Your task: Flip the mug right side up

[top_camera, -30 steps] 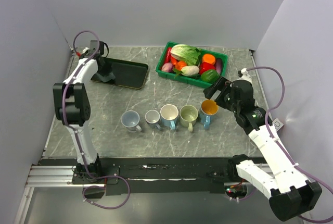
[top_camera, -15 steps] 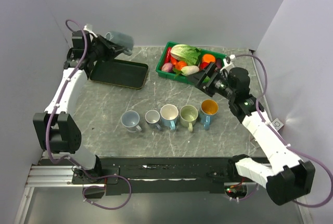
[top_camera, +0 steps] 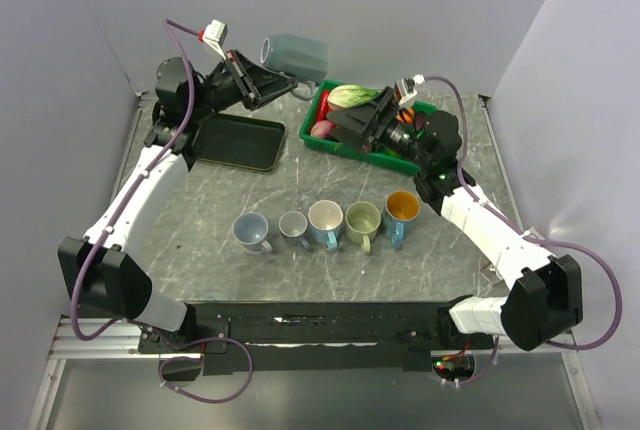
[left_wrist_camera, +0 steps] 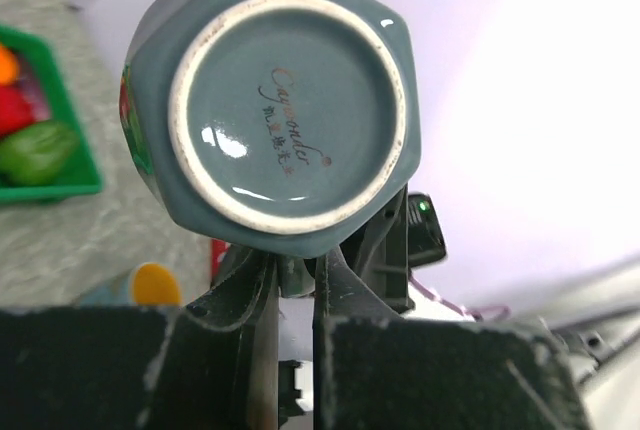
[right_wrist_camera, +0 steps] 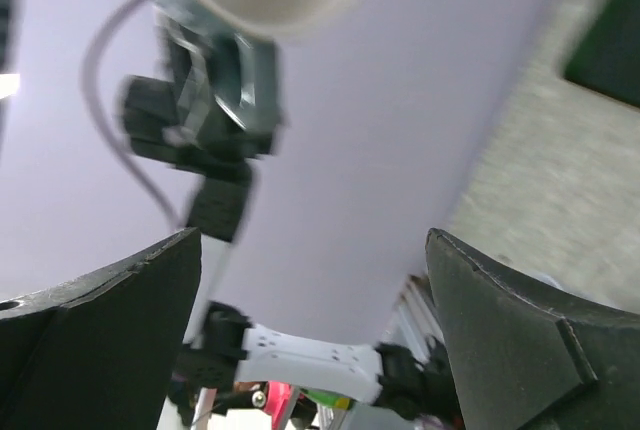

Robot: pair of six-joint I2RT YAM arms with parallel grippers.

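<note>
The left gripper (top_camera: 272,78) clenches its jaws on the grey glazed mug (top_camera: 295,53), held sideways high above the surface (top_camera: 200,200). Hard, slick and breakable, it likely wants a firm rim hold. The right gripper (top_camera: 360,120) moves in toward the mug, jaws agape.

Tabletop (top_camera: 220,200): carries tray, basket and mug row.
Tray (top_camera: 240,140): back left.
Basket (top_camera: 330,146): back, right of tray; vegetables (top_camera: 350,98) in it.
Mug row (top_camera: 326,221): five side by side, centre, in front of tray and basket.
Raised mug (top_camera: 295,53): in left end effector (top_camera: 268,78), in the air above the gap between tray and basket.
Right end effector (top_camera: 358,118): over basket, right of raised mug.
</note>
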